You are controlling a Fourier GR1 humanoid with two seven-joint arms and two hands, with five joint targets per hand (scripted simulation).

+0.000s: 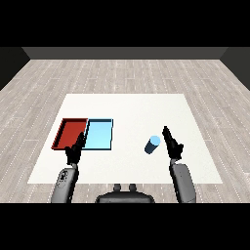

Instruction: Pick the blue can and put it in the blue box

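blue can [152, 144] upright on bench [132, 107], bare gap to blue tray [99, 135] (red tray [71, 132] adjoining) | right hand [172, 143] beside can, fingers straight, apart from it | left hand [75, 150] fingers relaxed, empty

Two forearms, each a smooth grey cylindrical casing, rounded at the ends; the left forearm [64, 184] carries small dark markings on its upper face; the right forearm [183, 182] is plain grey; left hand [74, 152] and right hand [172, 144] are black, with slender fingers and a thumb.
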